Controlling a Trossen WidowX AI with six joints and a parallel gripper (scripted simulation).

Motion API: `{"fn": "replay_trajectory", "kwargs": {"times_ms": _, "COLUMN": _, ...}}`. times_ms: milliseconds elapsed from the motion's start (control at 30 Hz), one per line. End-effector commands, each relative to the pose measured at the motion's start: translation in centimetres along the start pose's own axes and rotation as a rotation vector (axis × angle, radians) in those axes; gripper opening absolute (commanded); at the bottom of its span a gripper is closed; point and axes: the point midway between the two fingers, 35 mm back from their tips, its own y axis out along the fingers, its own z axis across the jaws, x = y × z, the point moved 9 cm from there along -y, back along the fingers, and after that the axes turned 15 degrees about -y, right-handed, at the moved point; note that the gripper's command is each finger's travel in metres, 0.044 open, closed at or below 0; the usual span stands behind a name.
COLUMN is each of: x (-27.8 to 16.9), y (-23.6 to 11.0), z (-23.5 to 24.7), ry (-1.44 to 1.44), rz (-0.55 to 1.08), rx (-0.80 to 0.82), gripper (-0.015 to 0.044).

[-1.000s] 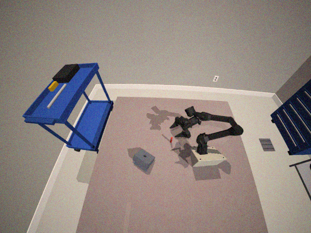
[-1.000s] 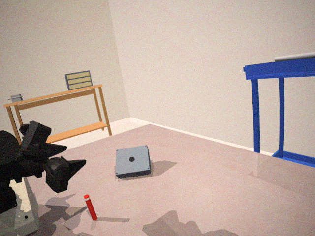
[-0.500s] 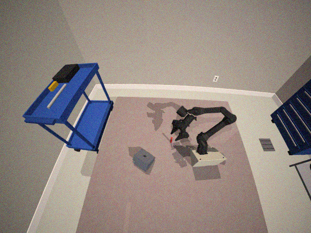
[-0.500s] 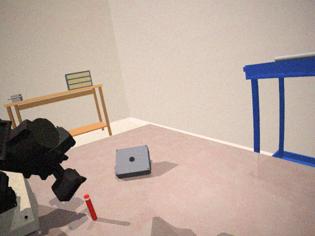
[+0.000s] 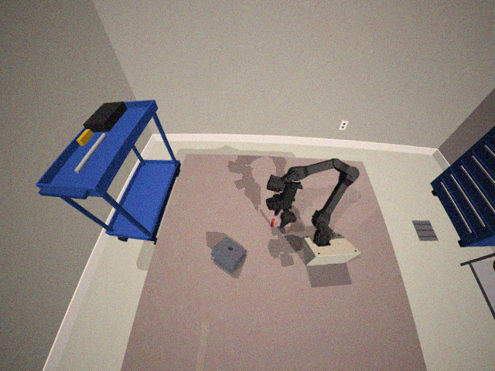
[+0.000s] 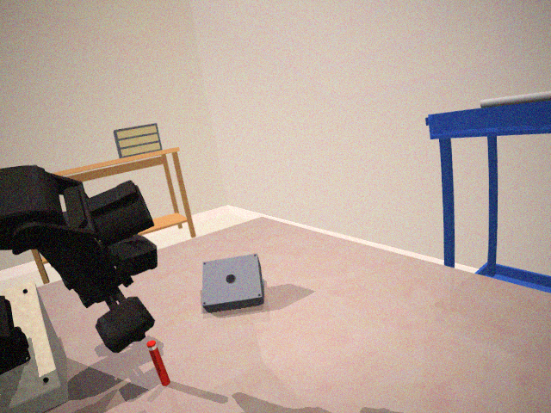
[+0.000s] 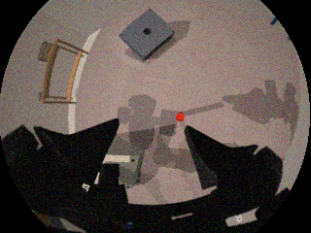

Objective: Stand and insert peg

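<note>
I can read no writing, brand or label on anything here. My hand point(image 6: 133, 330) is wide open and holds nothing; in the exterior view it hangs at the lower left of the frame, black, matte and blocky, tilted down toward the counter point(image 6: 355, 311), which is a smooth, dull pinkish surface. In the wrist view my two dark fingers stand far apart at the bottom of the frame.

The peg point(image 6: 158, 362) is a small red cylinder. It stands nearly upright on the counter, a little tilted, just beside my hand and not touching it. I think there is a pale band near its top end, but the view is too grainy to be sure.

The sloped panel point(image 6: 231, 282) is a grey flat-faced block with one round dark hole point(image 6: 230, 278) in its face and small dark dots at its corners. It sits in the middle of the frame, well apart from the peg.
</note>
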Motion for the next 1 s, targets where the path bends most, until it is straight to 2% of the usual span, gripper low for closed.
{"fn": "replay_trajectory", "kwargs": {"times_ms": 0, "x": 1.1, "y": 0.2, "z": 0.0, "ry": -0.013, "rz": 0.117, "rx": -0.047, "gripper": 0.044}}
{"fn": "replay_trajectory", "kwargs": {"times_ms": 400, "x": 5.1, "y": 0.7, "z": 0.9, "ry": -0.13, "rz": 0.401, "rx": -0.292, "gripper": 0.044}}
{"fn": "replay_trajectory", "kwargs": {"times_ms": 767, "x": 5.4, "y": 0.8, "z": 1.0, "ry": -0.14, "rz": 0.413, "rx": -0.31, "gripper": 0.044}}
{"fn": "replay_trajectory", "kwargs": {"times_ms": 967, "x": 4.8, "y": 2.3, "z": 0.4, "ry": -0.179, "rz": 0.419, "rx": -0.302, "gripper": 0.044}}
